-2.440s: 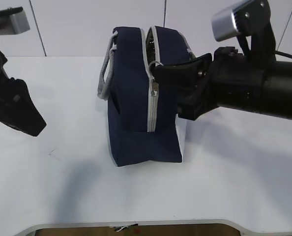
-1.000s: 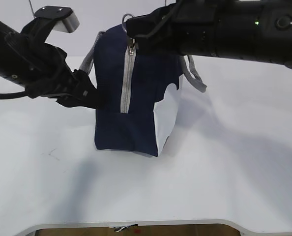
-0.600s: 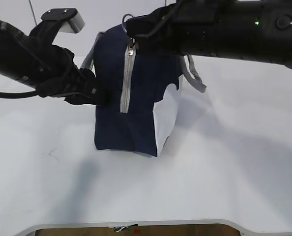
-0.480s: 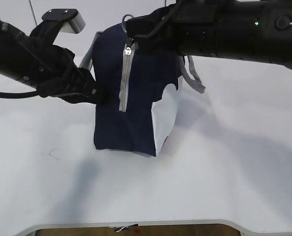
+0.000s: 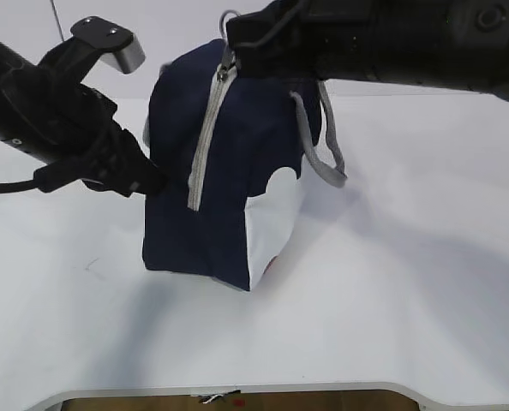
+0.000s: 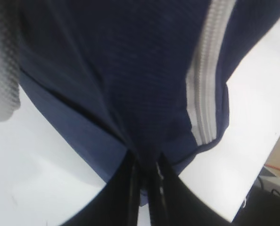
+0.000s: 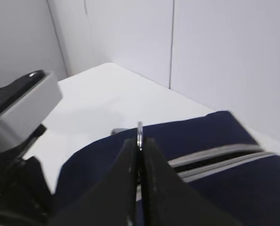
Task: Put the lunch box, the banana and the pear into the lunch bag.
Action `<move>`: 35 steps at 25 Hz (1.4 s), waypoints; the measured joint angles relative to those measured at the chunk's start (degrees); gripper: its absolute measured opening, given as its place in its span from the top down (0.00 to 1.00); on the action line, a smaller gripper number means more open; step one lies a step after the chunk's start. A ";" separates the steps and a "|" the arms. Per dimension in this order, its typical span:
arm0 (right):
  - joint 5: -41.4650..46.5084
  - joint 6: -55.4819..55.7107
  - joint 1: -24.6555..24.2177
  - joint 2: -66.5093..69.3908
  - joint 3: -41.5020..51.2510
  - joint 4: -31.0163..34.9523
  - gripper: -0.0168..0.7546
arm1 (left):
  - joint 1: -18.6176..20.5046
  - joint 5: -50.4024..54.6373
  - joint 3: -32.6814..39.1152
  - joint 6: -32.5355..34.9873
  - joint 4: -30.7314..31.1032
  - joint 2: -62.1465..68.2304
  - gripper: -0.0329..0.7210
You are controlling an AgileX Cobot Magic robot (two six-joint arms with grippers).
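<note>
The navy-blue lunch bag [image 5: 237, 163] with a white lower panel stands tilted in the middle of the table, its grey zipper [image 5: 205, 137] running down the near end. My right gripper [image 5: 230, 38] is shut on the zipper's ring pull [image 7: 139, 134] at the bag's top. My left gripper [image 5: 152, 181] is shut on a fold of the bag's fabric [image 6: 147, 155] at its left side. The left wrist view shows the bag [image 6: 130, 70] close up with the zipper [image 6: 203, 99]. The lunch box, banana and pear are out of view.
A grey webbing handle [image 5: 319, 145] hangs on the bag's right side; another shows in the left wrist view [image 6: 3, 61]. The white table [image 5: 392, 300] reaches a front edge near the bottom of the exterior view.
Both arms closed in on the bag and took hold of it. In the last half second the bag has tilted and shifted left and nearer, with the ring pull drawn higher.
</note>
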 joint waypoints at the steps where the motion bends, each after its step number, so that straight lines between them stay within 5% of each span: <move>1: 0.67 -0.12 0.00 0.32 -0.88 -0.79 0.96 | 0.00 0.50 0.00 0.00 0.85 -0.15 0.94; 19: 16.41 -0.33 -0.15 11.16 -14.38 -9.46 0.96 | 0.00 5.75 0.00 -0.23 6.21 -1.57 0.95; 35: 19.41 1.81 -3.73 16.03 -19.13 -11.71 0.96 | 0.00 8.53 0.00 -3.22 9.74 -3.00 0.95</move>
